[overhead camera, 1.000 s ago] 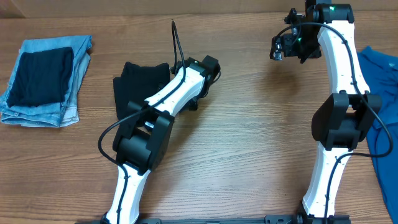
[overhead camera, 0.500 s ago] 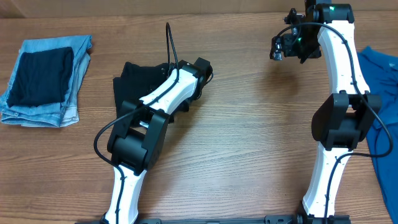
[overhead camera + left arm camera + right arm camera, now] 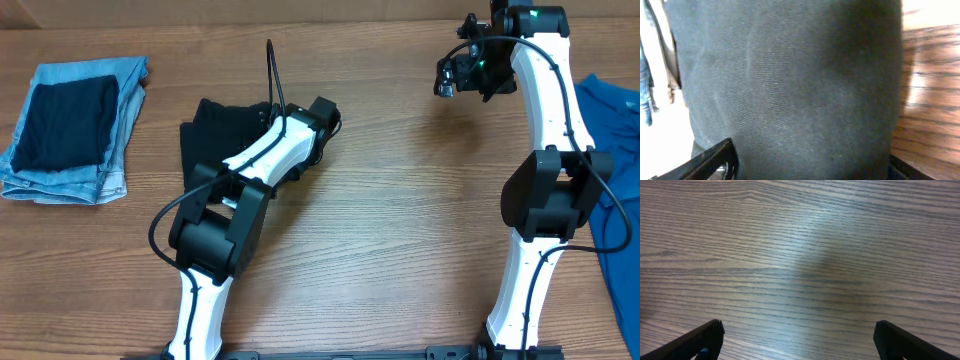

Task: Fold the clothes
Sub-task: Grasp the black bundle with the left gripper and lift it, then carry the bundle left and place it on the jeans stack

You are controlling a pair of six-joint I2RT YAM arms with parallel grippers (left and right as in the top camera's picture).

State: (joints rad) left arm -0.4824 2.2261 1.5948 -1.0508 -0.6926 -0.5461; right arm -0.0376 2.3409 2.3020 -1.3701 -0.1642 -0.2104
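Observation:
The clothes, a black T-shirt (image 3: 213, 135), lie folded into a compact bundle on the wooden table, left of centre. My left gripper (image 3: 807, 162) is down at the bundle's right edge, hidden under its own wrist in the overhead view. In the left wrist view black fabric (image 3: 790, 85) fills the space between its two fingers, which stand wide apart. My right gripper (image 3: 452, 76) hovers at the far right over bare wood, open, with nothing between its fingers (image 3: 707, 337).
A stack of folded light-blue jeans (image 3: 112, 150) with a dark folded garment (image 3: 65, 122) on top lies at the far left. A bright blue garment (image 3: 612, 115) lies at the right edge. Bare wood (image 3: 400, 200) lies between the arms.
My left wrist has shifted left and lower over the black T-shirt, and its jaws have narrowed a little around the fabric. The right arm has not moved.

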